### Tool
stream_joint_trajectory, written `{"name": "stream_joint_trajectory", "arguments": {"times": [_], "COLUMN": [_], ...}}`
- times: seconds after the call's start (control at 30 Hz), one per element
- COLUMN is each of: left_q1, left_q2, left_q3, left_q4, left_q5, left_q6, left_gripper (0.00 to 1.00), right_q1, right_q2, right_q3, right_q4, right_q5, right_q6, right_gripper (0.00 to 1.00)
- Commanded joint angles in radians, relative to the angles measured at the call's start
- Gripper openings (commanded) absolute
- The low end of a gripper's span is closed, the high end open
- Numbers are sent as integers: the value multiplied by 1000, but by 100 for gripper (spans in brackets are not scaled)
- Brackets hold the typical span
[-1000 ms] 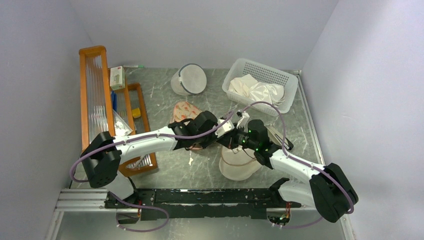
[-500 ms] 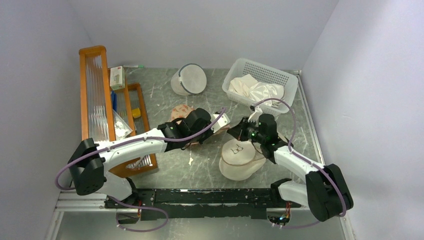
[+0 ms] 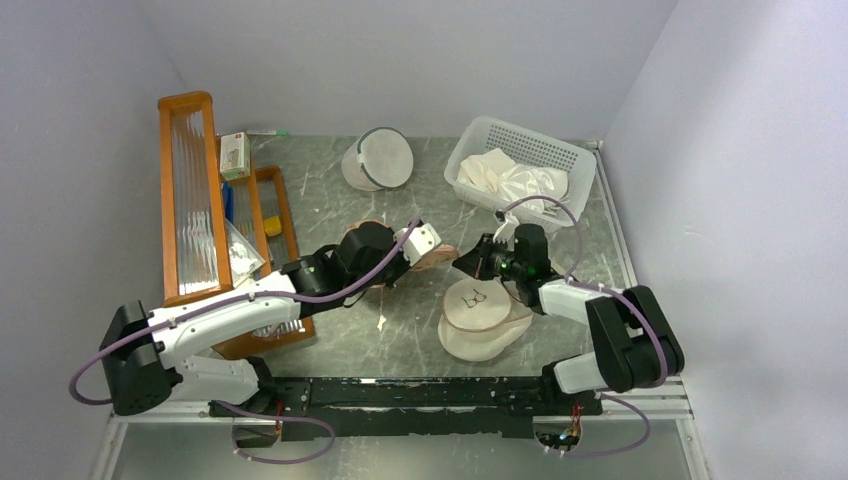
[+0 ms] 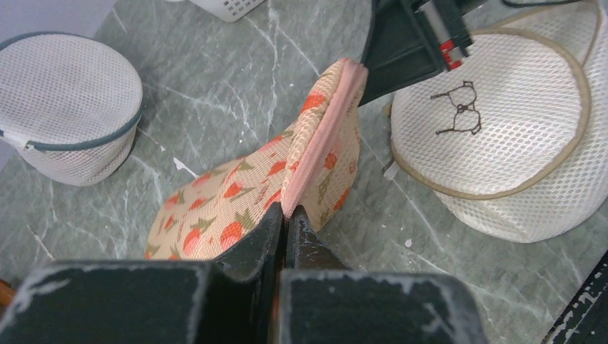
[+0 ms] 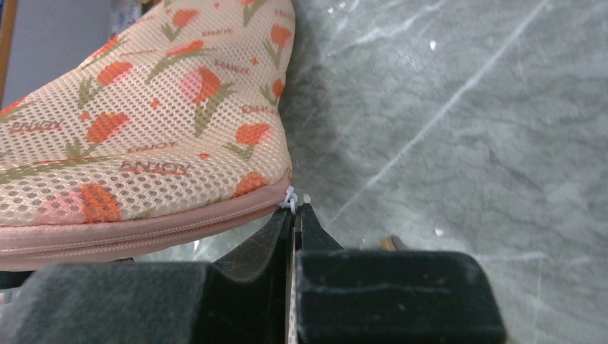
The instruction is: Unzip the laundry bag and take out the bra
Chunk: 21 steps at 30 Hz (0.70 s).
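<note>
The laundry bag (image 4: pixel 251 193), peach mesh with a red-orange print and pink trim, is held off the table between my two grippers near the table's middle (image 3: pixel 438 258). My left gripper (image 4: pixel 285 212) is shut on the pink zipper trim at one end. My right gripper (image 5: pixel 295 209) is shut on the small white zipper pull (image 5: pixel 290 198) at the bag's other end (image 5: pixel 143 122). The zipper line looks closed along the stretch I can see. The bra is hidden; no deep red fabric shows.
A round cream pouch with a black bra icon (image 3: pixel 480 320) lies just near-right of the bag. A white mesh dome bag (image 3: pixel 378 158) stands at the back. A white basket (image 3: pixel 468 145) holding white cloth is back right. A wooden rack (image 3: pixel 188 190) runs along the left.
Both grippers moved back slightly. The right gripper has come off the round cream pouch, whose bra icon now shows. The left arm has drawn back to the left.
</note>
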Motion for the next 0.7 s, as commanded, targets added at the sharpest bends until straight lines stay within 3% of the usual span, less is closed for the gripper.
{"name": "stream_joint_trajectory", "arguments": {"times": [0.0, 0.27, 0.33, 0.4, 0.53, 0.67], "left_q1": [3, 3, 4, 4, 4, 4], "left_q2": [-52, 50, 87, 116, 115, 72], "left_q3": [0, 33, 51, 70, 77, 51], "left_q4": [103, 59, 34, 12, 11, 39], "left_q5": [48, 65, 52, 44, 74, 89], "left_q6": [-12, -9, -9, -8, -10, -11], "left_gripper": [7, 7, 16, 35, 56, 63], "right_q1": [11, 39, 39, 39, 35, 31], "right_q2": [95, 224, 187, 119, -18, -146], "right_q3": [7, 2, 2, -1, -1, -35], "right_q4": [153, 334, 269, 158, -78, -202], "right_q5": [80, 95, 123, 166, 256, 262], "right_q6": [1, 61, 44, 13, -66, -86], "right_gripper": [0, 0, 0, 6, 32, 70]}}
